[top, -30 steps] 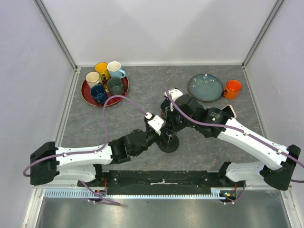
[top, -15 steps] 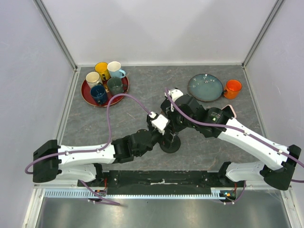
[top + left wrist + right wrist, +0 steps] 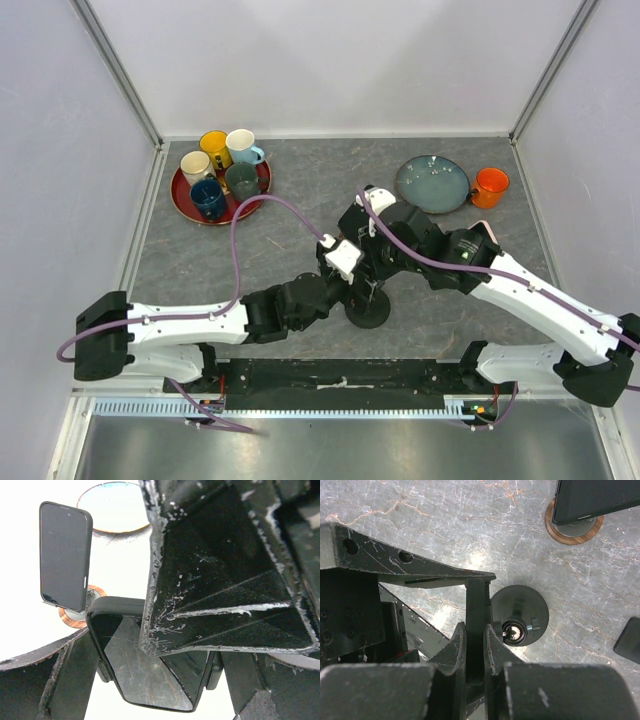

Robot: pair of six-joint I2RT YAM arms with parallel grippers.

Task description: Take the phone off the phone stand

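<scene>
— Over the last second my left arm has swung to the right. The black base of the phone stand (image 3: 367,310) has slid a little to the right.

— How do your arms lie now?

— Both reach in from the near corners and meet around the table's middle. My left arm stretches out almost straight. My right arm runs up to a bend, then its wrist turns down over the stand.

— And the hands?

— My right gripper (image 3: 475,630) is pressed together on the phone (image 3: 475,597), pinching its thin edge from above. My left gripper (image 3: 157,665) is spread wide, with a finger on either side of the phone. One fingertip comes right up to its edge, but I can't tell whether it touches.

— Where exactly is the phone?

— It is over the stand's round base, with its glossy face toward my left wrist camera. Dark lugs flank its long sides, so I can't tell whether it is free of the cradle.

— Containers?

— A red tray (image 3: 182,203) in the far-left corner carries five mugs (image 3: 207,195): yellow, pale blue, cream, navy and grey-green. A blue-grey plate (image 3: 432,185) toward the far-right corner holds a few pale specks. An orange mug (image 3: 490,187) stands just beside the plate on its right.

— Anything else?

— A second phone (image 3: 65,555) stands upright on a wood-ringed stand (image 3: 75,620), just beyond my right gripper.
</scene>
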